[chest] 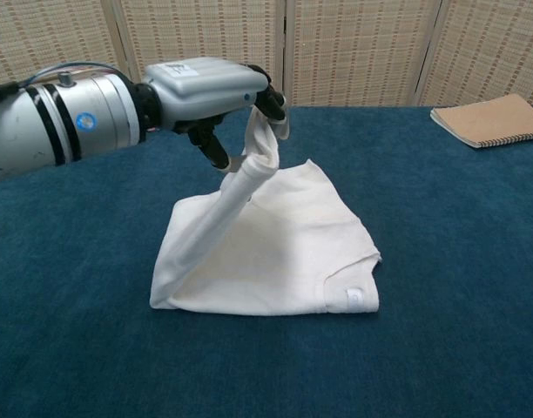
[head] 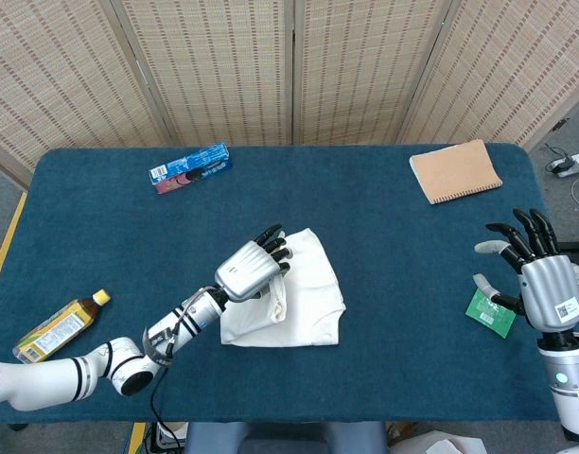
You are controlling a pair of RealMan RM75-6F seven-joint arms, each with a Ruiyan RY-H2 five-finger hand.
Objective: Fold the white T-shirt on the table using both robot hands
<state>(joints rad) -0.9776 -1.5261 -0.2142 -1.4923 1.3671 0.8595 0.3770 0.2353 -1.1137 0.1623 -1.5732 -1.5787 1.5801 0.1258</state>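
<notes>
Right now the white cotton T-shirt [head: 294, 298] lies near the middle of the dark blue cloth-covered table [head: 384, 303], its collar end w/ the small neck label at the right-front corner in the chest view. One end of it is lifted off the surface — a band of fabric rises from the left edge up to my left hand [chest: 216, 94], which grips it, fingers closed round the bunched cloth. That hand hangs above the shirt's left half, forearm stretching off to the left. Rest of the shirt lies flat, two layers at least showing along the front edge.

My right hand [head: 539, 274] is well apart from the shirt, near the table's right edge, fingers spread and holding nothing — head view only. Just beside it, on the cloth, sits a small green packet [head: 489, 313]; can't tell if the hand touches it.

Further out: a tan spiral-bound notebook [head: 455, 171] at the far right corner, a blue snack box w/ red end [head: 190, 167] at the far left, and a yellow-labelled tea bottle [head: 60, 326] lying on its side at the near left edge.
</notes>
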